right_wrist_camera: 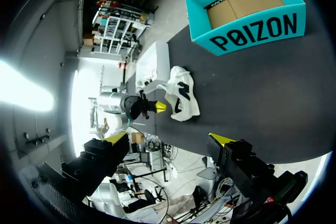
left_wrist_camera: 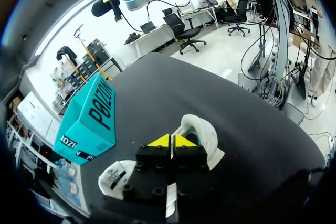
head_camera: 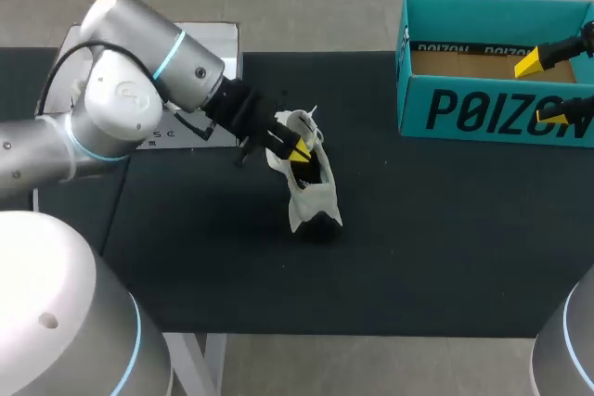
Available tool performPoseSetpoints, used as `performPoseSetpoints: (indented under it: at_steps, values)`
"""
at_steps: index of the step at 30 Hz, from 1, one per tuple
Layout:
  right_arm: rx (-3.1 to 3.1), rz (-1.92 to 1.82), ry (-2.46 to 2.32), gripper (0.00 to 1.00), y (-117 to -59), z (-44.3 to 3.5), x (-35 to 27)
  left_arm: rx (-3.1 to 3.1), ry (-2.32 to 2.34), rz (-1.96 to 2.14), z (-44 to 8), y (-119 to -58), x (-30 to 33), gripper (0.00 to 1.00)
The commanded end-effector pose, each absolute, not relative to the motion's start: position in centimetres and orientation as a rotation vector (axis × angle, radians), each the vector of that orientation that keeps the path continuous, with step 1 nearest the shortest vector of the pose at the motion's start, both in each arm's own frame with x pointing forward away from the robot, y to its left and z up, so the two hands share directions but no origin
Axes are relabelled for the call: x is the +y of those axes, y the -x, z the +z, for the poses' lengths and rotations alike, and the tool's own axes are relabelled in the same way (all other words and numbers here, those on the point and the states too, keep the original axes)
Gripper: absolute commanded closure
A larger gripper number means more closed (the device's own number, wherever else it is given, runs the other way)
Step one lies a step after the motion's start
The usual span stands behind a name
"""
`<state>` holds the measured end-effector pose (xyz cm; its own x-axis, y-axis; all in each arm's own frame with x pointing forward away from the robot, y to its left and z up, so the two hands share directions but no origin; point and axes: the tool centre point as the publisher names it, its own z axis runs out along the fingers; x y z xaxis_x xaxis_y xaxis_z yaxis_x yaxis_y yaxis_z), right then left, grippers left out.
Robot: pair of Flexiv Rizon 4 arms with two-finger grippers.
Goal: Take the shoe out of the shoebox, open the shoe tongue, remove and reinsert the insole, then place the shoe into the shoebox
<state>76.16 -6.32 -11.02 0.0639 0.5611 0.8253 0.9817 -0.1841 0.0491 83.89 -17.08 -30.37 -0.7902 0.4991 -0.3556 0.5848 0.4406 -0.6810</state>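
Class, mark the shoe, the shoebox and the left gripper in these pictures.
shoe [head_camera: 311, 198]: head view, white side panel.
shoebox [head_camera: 492, 110]: head view, teal front wall.
left gripper [left_wrist_camera: 170, 140]: left wrist view, midway between its fingers' yellow tips.

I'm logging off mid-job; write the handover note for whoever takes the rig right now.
Left gripper: shut, tips at the shoe opening; I cannot tell whether they pinch anything.
Right gripper: open, empty, by the shoebox.
The shoe is on the table, apart from the shoebox, which is open with no shoe inside.
Done: shoe out.
Left: tongue, insole out and back in (no insole in sight), shoe back into shoebox.
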Motion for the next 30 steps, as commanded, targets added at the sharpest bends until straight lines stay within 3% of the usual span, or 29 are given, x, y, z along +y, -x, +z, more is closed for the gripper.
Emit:
performPoseSetpoints:
  at_steps: [1,9,12,25,30]
  values:
    - [-1.535,-0.999,1.806,0.0,-76.1,-11.1,-6.2,3.059,-1.404,-0.873,-28.0,-85.2,-17.6,1.0]
    - [-1.535,-0.999,1.806,0.0,-76.1,-11.1,-6.2,3.277,-1.383,-0.431,-29.4,-84.4,-16.7,1.0]
    - [-1.535,-0.999,1.806,0.0,-76.1,-11.1,-6.2,3.232,-1.188,-0.473,-30.1,-84.5,-15.7,1.0]
    - [-1.535,-0.999,1.806,0.0,-76.1,-11.1,-6.2,3.232,-1.188,-0.473,-30.1,-84.5,-15.7,1.0]
    - [-1.535,-0.999,1.806,0.0,-76.1,-11.1,-6.2,3.033,-1.47,-0.228,-30.3,-84.1,-16.5,1.0]
